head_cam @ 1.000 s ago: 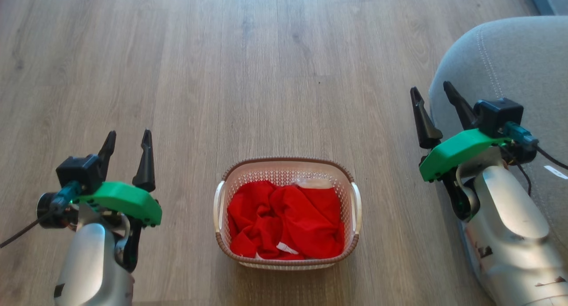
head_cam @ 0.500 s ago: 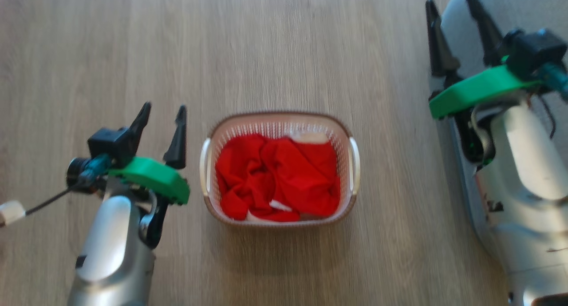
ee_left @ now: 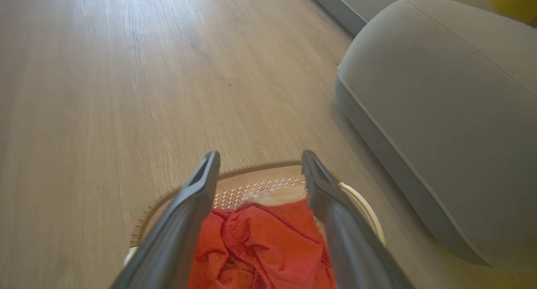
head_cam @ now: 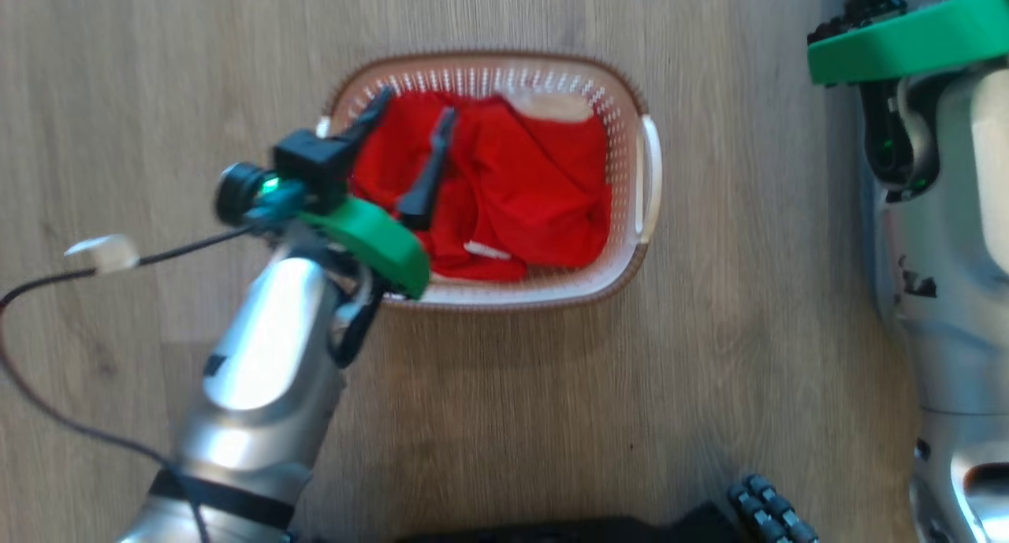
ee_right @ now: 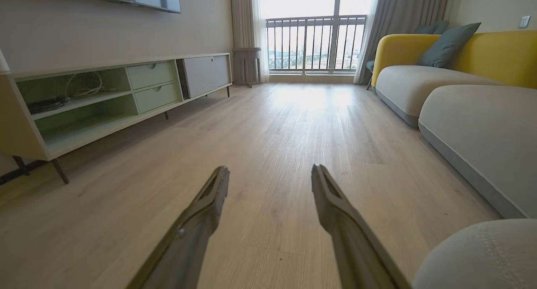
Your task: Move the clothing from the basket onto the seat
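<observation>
The basket (head_cam: 627,236) stands on the wooden floor with the red clothing (head_cam: 536,180) heaped inside. A white label (head_cam: 487,251) shows on the red fabric, and a white piece (head_cam: 548,105) lies at the far wall. My left gripper (head_cam: 414,117) hangs open over the basket's left part, above the red clothing (ee_left: 260,247); in the left wrist view its fingers frame the basket (ee_left: 251,190). The grey seat (ee_left: 440,113) lies to the right of the basket. My right gripper (ee_right: 270,171) is open, holds nothing, and points across the floor beside the seat (ee_right: 482,125).
A long low cabinet (ee_right: 105,100) runs along the left wall, with a yellow-backed sofa (ee_right: 495,50) on the right and a balcony window (ee_right: 314,41) at the far end. A black cable with a white tag (head_cam: 102,251) trails from my left wrist. My right forearm (head_cam: 946,251) stands right of the basket.
The head camera has tipped down, shifting the whole picture. My left gripper has swung from beside the basket to over its left part. Both grippers stay open.
</observation>
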Controlling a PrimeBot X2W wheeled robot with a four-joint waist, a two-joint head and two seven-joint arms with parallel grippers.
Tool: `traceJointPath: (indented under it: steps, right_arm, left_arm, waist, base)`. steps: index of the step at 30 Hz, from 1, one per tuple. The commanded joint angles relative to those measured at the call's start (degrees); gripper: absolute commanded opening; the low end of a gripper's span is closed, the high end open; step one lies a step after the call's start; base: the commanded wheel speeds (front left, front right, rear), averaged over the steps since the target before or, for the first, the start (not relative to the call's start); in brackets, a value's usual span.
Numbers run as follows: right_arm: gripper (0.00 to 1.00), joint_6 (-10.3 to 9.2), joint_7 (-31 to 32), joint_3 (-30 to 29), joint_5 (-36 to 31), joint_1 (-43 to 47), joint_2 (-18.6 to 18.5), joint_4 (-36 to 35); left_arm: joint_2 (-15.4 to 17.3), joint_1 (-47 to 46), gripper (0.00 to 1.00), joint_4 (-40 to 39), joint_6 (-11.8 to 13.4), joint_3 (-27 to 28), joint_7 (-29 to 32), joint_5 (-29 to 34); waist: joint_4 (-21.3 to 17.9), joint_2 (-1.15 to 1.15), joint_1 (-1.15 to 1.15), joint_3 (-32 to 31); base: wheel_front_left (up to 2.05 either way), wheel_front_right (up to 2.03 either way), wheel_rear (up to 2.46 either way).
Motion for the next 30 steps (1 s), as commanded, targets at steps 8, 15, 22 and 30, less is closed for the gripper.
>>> traceJointPath:
  steps: [8, 15, 22, 30]
  right_arm:
    - [1.00, 0.01, -0.50, 0.74, -1.18, -3.83, 0.56, -3.99]
    - [1.00, 0.01, -0.50, 1.81, -1.48, -7.08, 1.28, -6.46]
    - [1.00, 0.01, -0.50, 2.68, -1.72, -8.94, 3.11, -9.86]
    - [1.00, 0.01, -0.50, 2.45, -1.95, -7.81, 3.93, -12.35]
  left_arm:
    - [0.57, -6.16, 1.00, 4.56, -0.07, -8.11, -0.56, -2.95]
    - [0.44, -13.34, 1.00, 14.48, -0.07, -11.89, -0.56, -4.17]
    - [0.89, -19.40, 1.00, 23.62, -0.06, -12.81, -0.56, -3.40]
    - [0.97, -24.65, 1.00, 33.36, 1.26, -13.12, -0.55, -1.65]
  waist:
    - [-1.53, 0.00, -0.02, 10.74]
    - [-3.82, 0.00, -0.02, 16.51]
    - [-6.43, 0.00, -0.02, 21.25]
    - [-8.29, 0.00, -0.02, 23.62]
  base:
    - [0.00, 0.00, 0.00]
    - [0.00, 0.00, 0.00]
    - [0.00, 0.00, 0.00]
    - [0.00, 0.00, 0.00]
